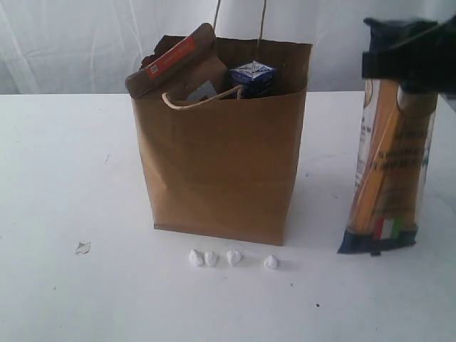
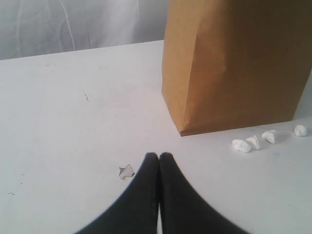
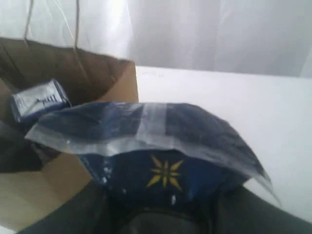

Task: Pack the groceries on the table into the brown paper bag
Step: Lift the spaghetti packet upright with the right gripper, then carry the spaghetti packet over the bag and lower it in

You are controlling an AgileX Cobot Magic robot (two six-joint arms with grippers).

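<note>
Blurred label on spaghetti packet (image 1: 388, 164); top hidden by right claw (image 1: 403, 60), apparently clamped.

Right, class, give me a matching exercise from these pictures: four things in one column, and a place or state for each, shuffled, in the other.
Column one
1. spaghetti packet
2. small blue-white carton
3. white crumbs
4. left tool

Column two
A. inside the brown paper bag
B. shut, holding nothing
C. upright in the right tool grip
D. in a row on the table

Pairs: 1-C, 2-A, 3-D, 4-B
</note>
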